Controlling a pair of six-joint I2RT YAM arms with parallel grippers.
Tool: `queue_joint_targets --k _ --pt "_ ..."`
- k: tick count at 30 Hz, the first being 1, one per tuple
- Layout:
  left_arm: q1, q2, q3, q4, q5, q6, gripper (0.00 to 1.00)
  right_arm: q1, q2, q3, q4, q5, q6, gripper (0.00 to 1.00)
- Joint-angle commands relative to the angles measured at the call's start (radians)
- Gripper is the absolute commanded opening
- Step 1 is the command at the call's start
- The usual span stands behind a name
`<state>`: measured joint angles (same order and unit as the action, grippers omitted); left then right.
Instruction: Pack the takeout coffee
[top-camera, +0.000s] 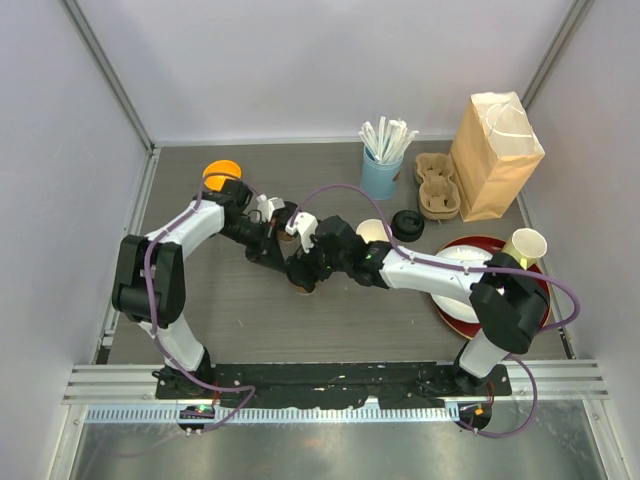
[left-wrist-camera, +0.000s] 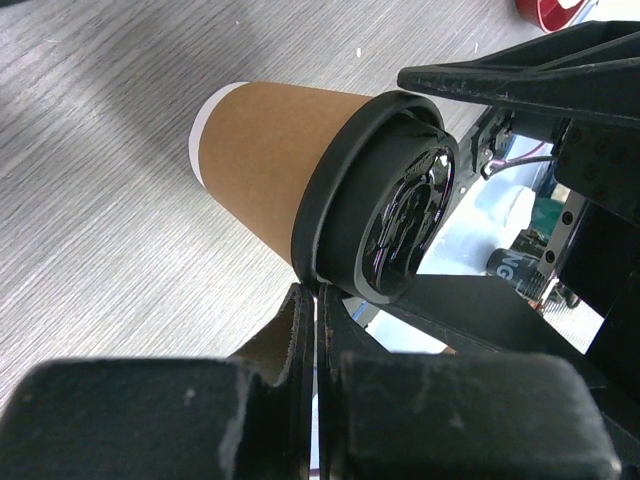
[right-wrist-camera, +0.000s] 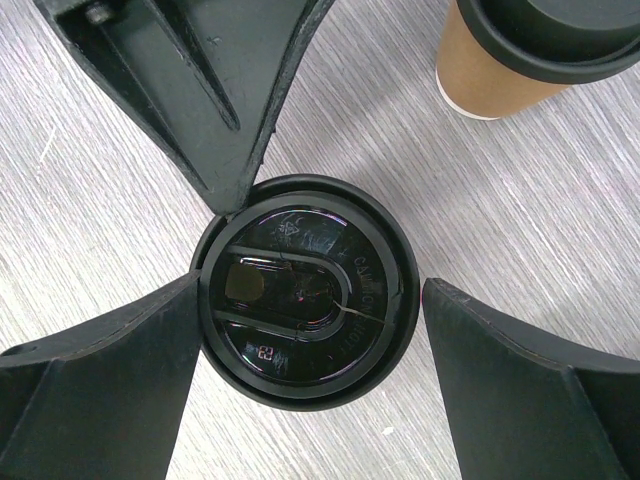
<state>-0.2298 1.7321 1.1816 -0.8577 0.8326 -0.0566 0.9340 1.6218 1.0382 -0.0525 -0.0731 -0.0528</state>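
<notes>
Both arms crowd one lidded coffee cup mid-table.
Left gripper fingers look together beside it, steadying; right gripper fingers apart, straddling its lid.

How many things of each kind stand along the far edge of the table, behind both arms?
Orange cup: 1
Light-blue cup of straws: 1
Cardboard cup carrier: 1
Brown paper bag: 1
Total: 4
</notes>
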Motion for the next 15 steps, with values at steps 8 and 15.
queue_joint_targets --k 8,15 --pt "0.018 -0.025 0.029 0.049 -0.179 0.078 0.0 0.011 -0.106 -0.003 -0.032 -0.011 -0.012 0.93" --pt "0.018 -0.052 0.042 0.046 -0.156 0.092 0.0 0.011 -0.082 -0.009 -0.029 -0.019 -0.039 0.92"
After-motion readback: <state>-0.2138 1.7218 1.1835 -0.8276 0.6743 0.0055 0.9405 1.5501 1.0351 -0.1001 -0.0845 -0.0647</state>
